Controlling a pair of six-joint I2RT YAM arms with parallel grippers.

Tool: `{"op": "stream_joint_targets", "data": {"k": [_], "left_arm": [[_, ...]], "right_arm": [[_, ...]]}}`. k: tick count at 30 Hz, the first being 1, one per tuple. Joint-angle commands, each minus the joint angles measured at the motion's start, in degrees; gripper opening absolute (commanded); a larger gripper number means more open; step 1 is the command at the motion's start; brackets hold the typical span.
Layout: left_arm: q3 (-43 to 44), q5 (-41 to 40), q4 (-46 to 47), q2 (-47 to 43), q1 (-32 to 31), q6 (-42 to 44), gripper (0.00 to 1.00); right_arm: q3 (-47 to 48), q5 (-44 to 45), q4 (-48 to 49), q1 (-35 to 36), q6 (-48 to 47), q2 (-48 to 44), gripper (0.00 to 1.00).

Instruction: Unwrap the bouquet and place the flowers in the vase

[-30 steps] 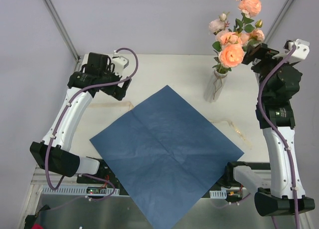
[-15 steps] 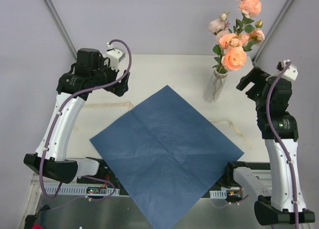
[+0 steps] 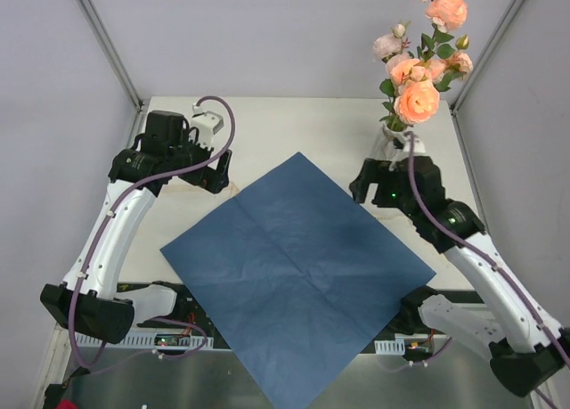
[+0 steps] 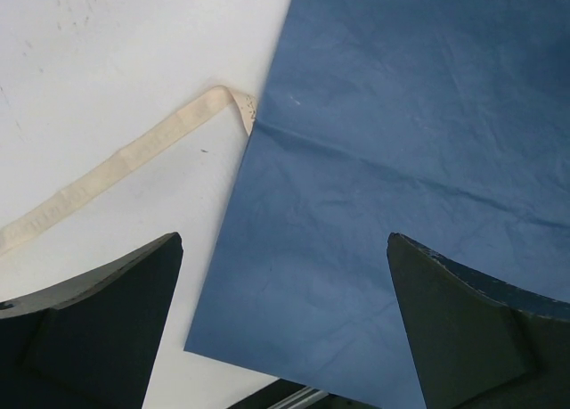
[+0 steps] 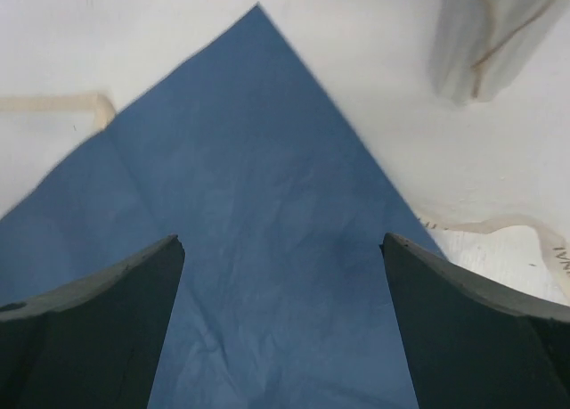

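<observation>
Flowers (image 3: 419, 70): peach-pink blooms with green leaves, stems standing in the vase (image 5: 485, 35) at the far right of the desk (image 3: 294, 124). Blooms rise well above the vase mouth. In the top view the right arm hides the vase's lower body.

Vase: off-white, crinkled, upright. It stands clear of the paper, just beyond its far corner.

Blue paper (image 3: 298, 266): unfolded, flat, lying diamond-wise mid-desk. Cross creases show. Its near corner overhangs the desk's front edge.

Cream ribbon (image 4: 125, 155): loose strip on the desk left of the paper. One end meets the paper's left edge. Second ribbon strip (image 5: 499, 226): on bare desk right of the paper, near the vase base.

Left end effector (image 4: 283, 244): released, jaws spread wide, nothing between them. It hangs over the paper's left edge, with the ribbon end just ahead.

Right end effector (image 5: 280, 240): released, jaws wide, holding nothing. It is high over the paper's far corner, close in front of the vase; from the top view I cannot tell whether it touches the vase.
</observation>
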Motion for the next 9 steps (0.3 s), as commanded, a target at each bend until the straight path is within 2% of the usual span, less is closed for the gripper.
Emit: {"op": "stream_joint_targets", "data": {"k": [1, 4, 9], "left_arm": [[-1.6, -0.2, 1.6, -2.3, 0.5, -1.2, 0.99], [-2.7, -0.9, 1.6, -2.7, 0.6, -0.9, 0.99], [-5.4, -0.5, 1.7, -3.0, 1.3, 1.1, 0.99]], "right_arm": [[4.3, 3.8, 1.9, 8.3, 0.9, 6.9, 0.96], [6.3, 7.1, 0.7, 12.1, -0.7, 10.0, 0.96], [6.0, 8.6, -0.2, 13.4, -3.4, 11.4, 0.96]]}}
